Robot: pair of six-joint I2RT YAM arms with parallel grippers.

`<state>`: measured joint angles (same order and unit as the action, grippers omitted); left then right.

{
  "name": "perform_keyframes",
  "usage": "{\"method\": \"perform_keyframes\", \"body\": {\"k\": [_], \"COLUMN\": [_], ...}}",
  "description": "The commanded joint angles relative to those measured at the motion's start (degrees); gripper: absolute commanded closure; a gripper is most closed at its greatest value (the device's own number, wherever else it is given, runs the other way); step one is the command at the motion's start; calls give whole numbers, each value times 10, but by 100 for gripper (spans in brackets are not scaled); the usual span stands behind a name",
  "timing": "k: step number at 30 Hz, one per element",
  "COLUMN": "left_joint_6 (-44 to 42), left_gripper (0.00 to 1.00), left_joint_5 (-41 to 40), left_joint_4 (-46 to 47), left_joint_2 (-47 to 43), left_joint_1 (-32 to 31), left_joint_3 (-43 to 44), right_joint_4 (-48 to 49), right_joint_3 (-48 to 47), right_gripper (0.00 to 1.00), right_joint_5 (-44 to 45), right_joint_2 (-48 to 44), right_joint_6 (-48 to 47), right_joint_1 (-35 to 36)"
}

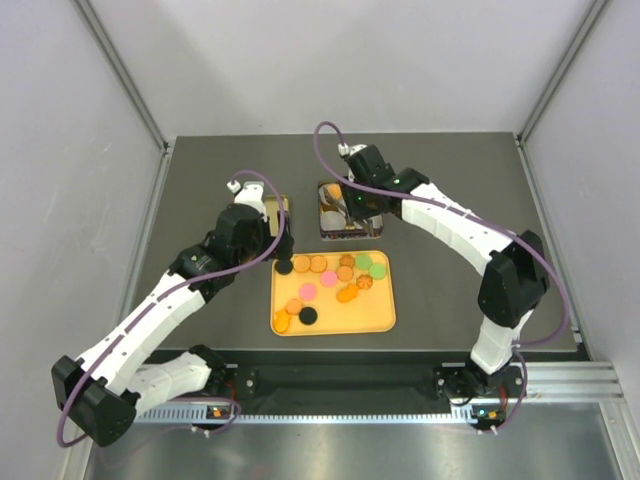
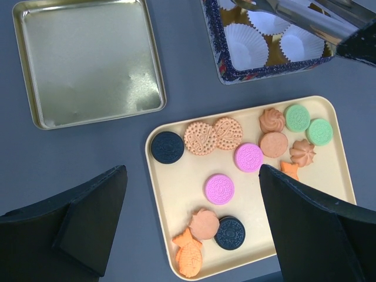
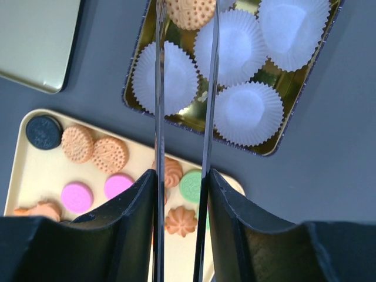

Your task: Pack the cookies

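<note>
My right gripper (image 3: 181,176) clamps slim metal tongs (image 3: 158,88) pinching a tan round cookie (image 3: 191,12) over white paper cups (image 3: 247,111) in the gold tin (image 3: 267,151). My left gripper (image 2: 191,173) gapes.

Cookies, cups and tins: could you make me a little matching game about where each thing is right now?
Things:
1. pink cookies
2. white paper cups
3. tan cookie apart from the rest
4. gold lid

Places:
A. between the tips of the tongs
B. lying empty on the dark table
C. on the yellow tray
D. inside the blue-rimmed tin

Pairs: 1-C, 2-D, 3-A, 4-B.
</note>
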<state>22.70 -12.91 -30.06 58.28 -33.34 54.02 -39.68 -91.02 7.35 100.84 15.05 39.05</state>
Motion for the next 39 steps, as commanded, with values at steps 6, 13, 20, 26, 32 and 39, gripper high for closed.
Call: {"method": "perform_keyframes", "body": {"k": [6, 13, 20, 26, 32, 39], "left_joint_6": [2, 1, 2, 2, 2, 2], "left_gripper": [1, 1, 1, 1, 1, 1], "left_joint_5": [-5, -5, -6, -5, -5, 1], "left_joint_4": [20, 19, 18, 19, 19, 20], "left_joint_2": [-18, -17, -17, -15, -15, -16], "left_joint_1": [4, 4, 5, 4, 4, 4], "left_joint_3": [-7, -8, -9, -9, -9, -3], "right_joint_4": [72, 81, 80, 80, 72, 40], "right_joint_3": [-27, -30, -35, -35, -35, -15], "right_gripper": [62, 59, 57, 48, 48, 50], "right_joint_5": [-2, -3, -11, -12, -5, 0], "right_joint_2": [25, 40, 50, 47, 17, -72], "right_joint_6": [3, 5, 7, 6, 4, -4], "right_joint_1": [-21, -25, -26, -26, -27, -26]}}
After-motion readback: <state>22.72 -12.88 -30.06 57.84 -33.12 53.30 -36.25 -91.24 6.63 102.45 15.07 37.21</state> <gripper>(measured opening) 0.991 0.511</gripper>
